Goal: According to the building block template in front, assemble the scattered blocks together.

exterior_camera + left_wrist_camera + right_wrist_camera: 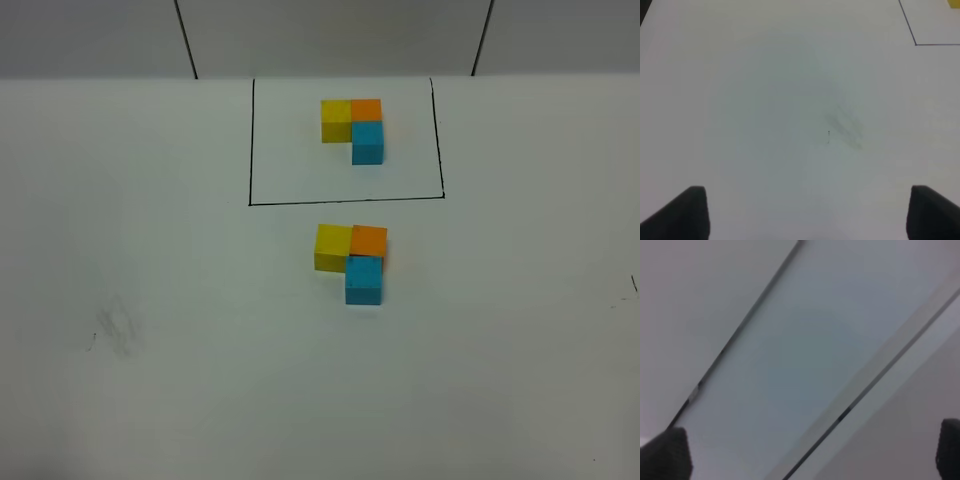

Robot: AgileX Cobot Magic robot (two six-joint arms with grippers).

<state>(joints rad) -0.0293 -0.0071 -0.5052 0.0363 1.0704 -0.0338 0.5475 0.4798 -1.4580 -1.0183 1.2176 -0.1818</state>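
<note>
Your table [150, 250] is a flat, matte white sheet with a faint grey smudge [115, 330] on its left side; the left wrist view catches the same scuff as soft diagonal streaks.

The building block template [352, 127] sits at the far side of the table inside a thin black outline [345, 201], drawn by hand and open along its far edge. It holds three plain matte cubes, touching, in an L: yellow at left, orange at right, light blue against the orange one's near face. Edges are crisp and faces are unmarked.

The scattered blocks [351, 258] lie just outside the outline's near line, close to the table's middle. They are pressed together in the same L: yellow block [332, 247] left, orange block [369, 241] right, light blue block [364, 280] touching the orange block's near side. The surfaces are smooth and dull. You will find no lettering, logos or labels on any cube or on the table.

Your left gripper [807, 212] shows two dark, blunt fingertips spread wide over bare table, with nothing between them. Your right gripper [812, 455] also stands spread, its dark fingertips at the frame's edges, aimed at pale wall panels split by dark seams.
</note>
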